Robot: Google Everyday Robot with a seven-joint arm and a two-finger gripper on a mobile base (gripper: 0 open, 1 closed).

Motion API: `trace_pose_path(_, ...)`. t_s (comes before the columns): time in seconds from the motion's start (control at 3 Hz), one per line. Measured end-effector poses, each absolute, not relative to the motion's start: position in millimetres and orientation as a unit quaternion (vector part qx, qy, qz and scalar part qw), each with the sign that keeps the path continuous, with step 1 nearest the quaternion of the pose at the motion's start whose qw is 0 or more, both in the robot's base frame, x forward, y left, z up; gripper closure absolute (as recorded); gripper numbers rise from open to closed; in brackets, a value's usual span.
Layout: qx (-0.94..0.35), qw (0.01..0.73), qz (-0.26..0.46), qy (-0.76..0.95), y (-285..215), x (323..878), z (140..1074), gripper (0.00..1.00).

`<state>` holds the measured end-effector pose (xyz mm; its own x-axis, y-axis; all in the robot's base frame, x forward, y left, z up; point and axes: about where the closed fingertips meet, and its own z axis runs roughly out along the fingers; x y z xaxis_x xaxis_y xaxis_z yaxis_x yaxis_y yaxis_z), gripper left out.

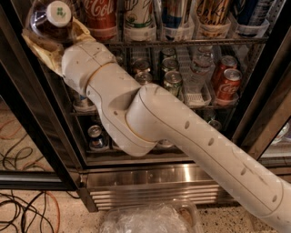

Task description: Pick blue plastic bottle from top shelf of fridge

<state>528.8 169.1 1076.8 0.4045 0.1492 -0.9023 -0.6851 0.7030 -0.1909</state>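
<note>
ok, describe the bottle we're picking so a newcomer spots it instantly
In the fridge, follow the top shelf to its far left end, where the gripper is shut on the blue plastic bottle. Unlike the red Coca-Cola bottle to its right, its white cap bears a green mark and faces the camera.

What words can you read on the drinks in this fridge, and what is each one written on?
"Coca-Cola", partly cut off: red bottle on the top shelf.
Green mark, no letters: cap of the blue plastic bottle, held between the fingers of the gripper at top left.
Red cans: white script too blurred to read.
Other bottle labels: too blurred to read.
</note>
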Motion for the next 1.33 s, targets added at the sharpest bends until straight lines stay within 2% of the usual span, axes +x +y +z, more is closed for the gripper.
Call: trace_pose_path(1.33,-0.312,0.754,0.261,0.515,128,494,1047,1.00)
